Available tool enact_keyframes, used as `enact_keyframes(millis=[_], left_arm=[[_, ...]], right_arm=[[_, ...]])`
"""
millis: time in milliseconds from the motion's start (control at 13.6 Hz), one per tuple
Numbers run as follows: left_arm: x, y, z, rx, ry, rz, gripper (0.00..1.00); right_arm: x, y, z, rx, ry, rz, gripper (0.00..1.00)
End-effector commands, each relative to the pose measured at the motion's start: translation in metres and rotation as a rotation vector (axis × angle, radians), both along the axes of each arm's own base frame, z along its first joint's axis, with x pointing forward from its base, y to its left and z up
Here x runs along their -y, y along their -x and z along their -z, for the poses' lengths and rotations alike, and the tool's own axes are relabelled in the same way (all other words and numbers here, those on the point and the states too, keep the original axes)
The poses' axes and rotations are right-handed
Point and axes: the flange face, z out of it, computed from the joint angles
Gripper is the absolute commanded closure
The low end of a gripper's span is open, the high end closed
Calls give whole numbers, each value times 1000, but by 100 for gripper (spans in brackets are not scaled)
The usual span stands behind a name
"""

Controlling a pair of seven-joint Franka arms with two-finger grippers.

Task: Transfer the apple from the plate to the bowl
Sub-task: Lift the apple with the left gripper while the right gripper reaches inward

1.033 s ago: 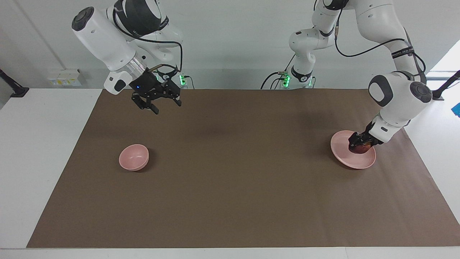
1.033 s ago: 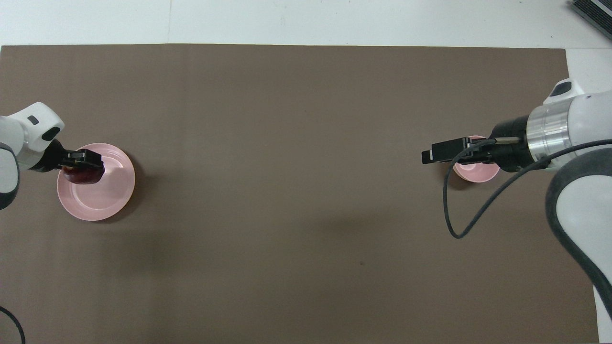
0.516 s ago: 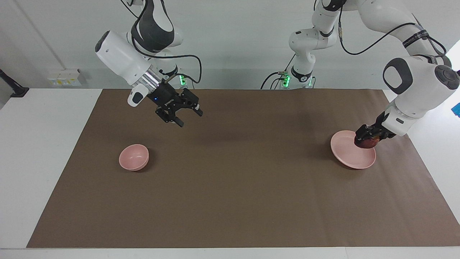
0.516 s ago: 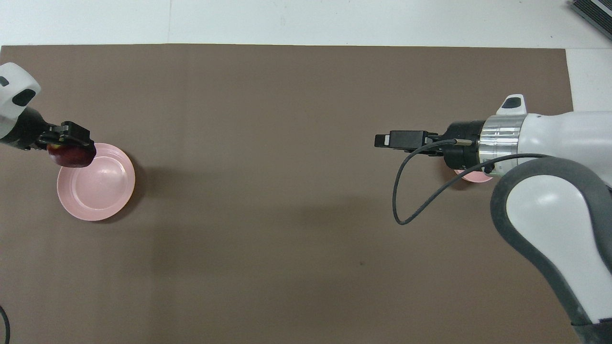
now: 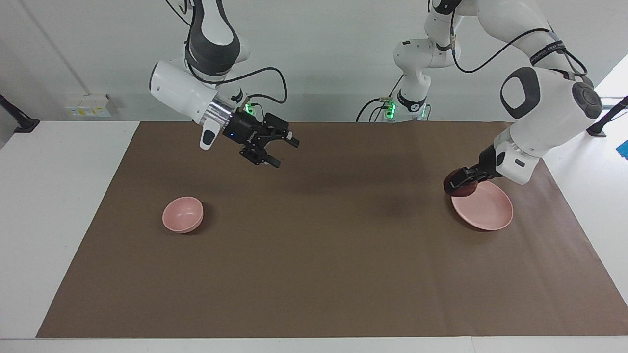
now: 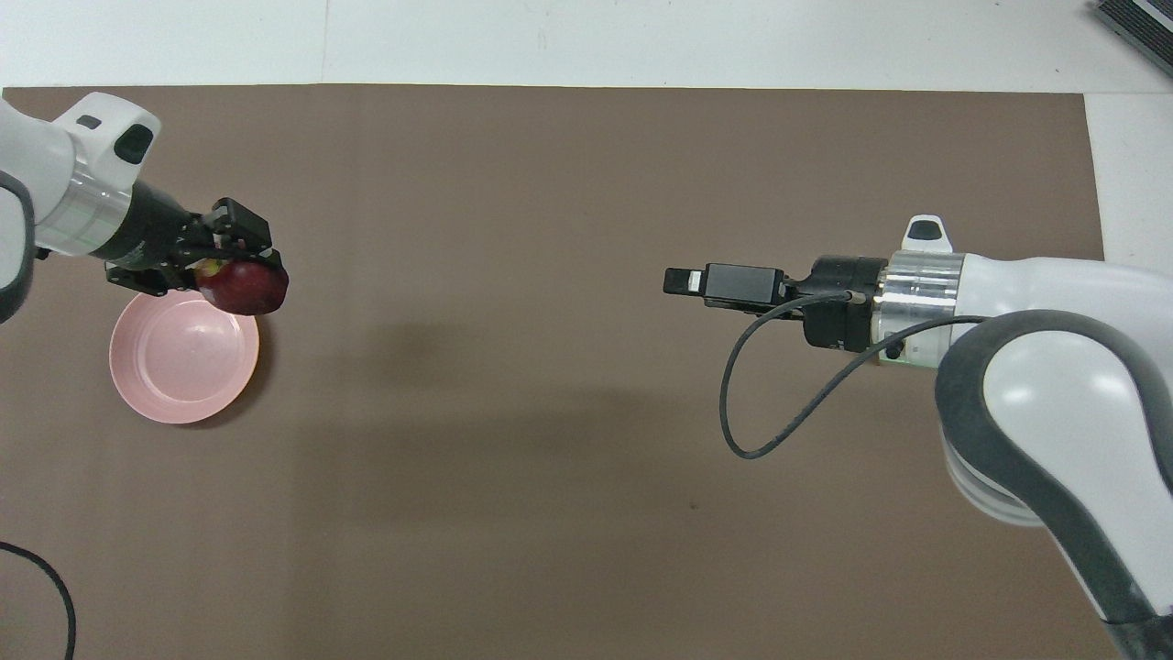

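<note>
My left gripper (image 5: pixel 460 182) is shut on the dark red apple (image 5: pixel 459 189) and holds it in the air over the rim of the pale pink plate (image 5: pixel 485 210), on the side toward the table's middle. In the overhead view the apple (image 6: pixel 247 288) hangs in the left gripper (image 6: pixel 246 270) at the edge of the bare plate (image 6: pixel 179 362). The small pink bowl (image 5: pixel 182 214) stands at the right arm's end of the mat; the overhead view hides it under the right arm. My right gripper (image 5: pixel 285 154) hovers open and holds nothing, over the mat between bowl and table middle.
A brown mat (image 5: pixel 314 274) covers most of the white table. The right arm's black cable (image 6: pixel 779 403) loops below its wrist. A dark object (image 6: pixel 1136 23) sits at the table's corner, farthest from the robots.
The left gripper has lifted the apple off the plate and carried it toward the table's middle. The right arm has swung from above the bowl toward the middle, still open.
</note>
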Motion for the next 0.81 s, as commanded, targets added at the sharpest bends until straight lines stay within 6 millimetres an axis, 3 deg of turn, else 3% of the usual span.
enact_keyframes(millis=[0,443,516,738], left_arm=[[59,10,-12,-50,11,-87,100],[158,58,-25,-163,-10,-291,100],[164,62,-24,-198,39,-309,100],[155,65,-28,-322,184,-358,100]], right_arm=[[5,18,10,24,-93,41,0],[-5,35,15,-11,-165,47,0],[-5,37,17,-14,-175,52,0],[-15,40,17,-4,-160,54,0]])
